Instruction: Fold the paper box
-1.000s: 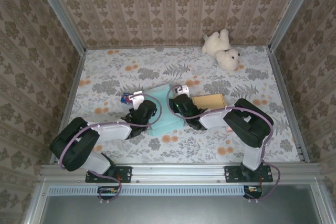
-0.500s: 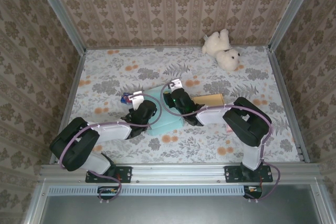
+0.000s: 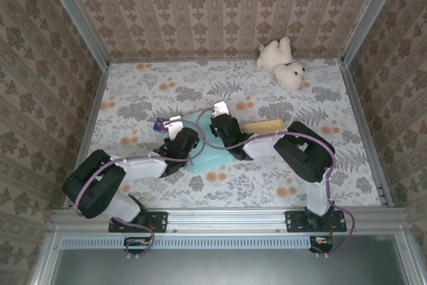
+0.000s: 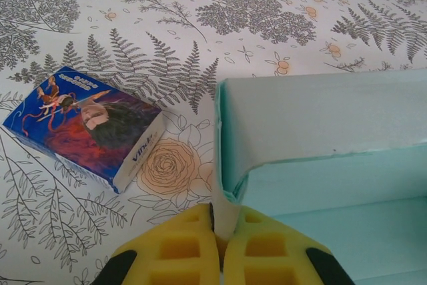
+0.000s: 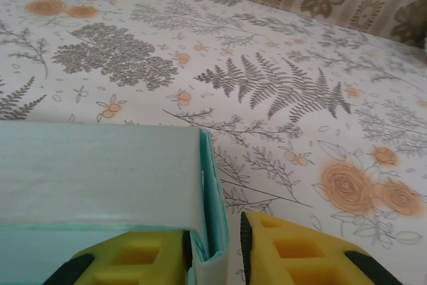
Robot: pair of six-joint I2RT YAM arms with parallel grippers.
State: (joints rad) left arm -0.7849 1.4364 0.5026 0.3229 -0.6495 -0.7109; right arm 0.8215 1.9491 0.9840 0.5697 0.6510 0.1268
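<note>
The teal paper box [image 3: 208,153] lies partly folded at mid-table, between the two arms. My left gripper [image 4: 223,235] is shut on the box's left side wall [image 4: 230,165], its yellow fingers [image 4: 177,248] pinching the wall's lower end. The back flap [image 4: 320,115] stands up and leans over the box's floor. My right gripper [image 5: 215,255] is open and straddles the right side wall [image 5: 215,198]. Its left finger [image 5: 130,261] rests against the wall inside the box. Its right finger [image 5: 293,251] stands outside with a small gap. In the top view, both grippers [image 3: 183,139] [image 3: 223,128] sit at the box's edges.
A small blue printed carton [image 4: 87,125] lies just left of the box, also visible as the carton [image 3: 160,125] in the top view. A brown cardboard piece [image 3: 265,127] lies right of the box under the right arm. A white teddy bear [image 3: 283,63] sits at the back right by the wall.
The right gripper has moved left and slightly farther back along the box, the arm covering slightly more of the brown cardboard. The left gripper has stayed in place on the box.
</note>
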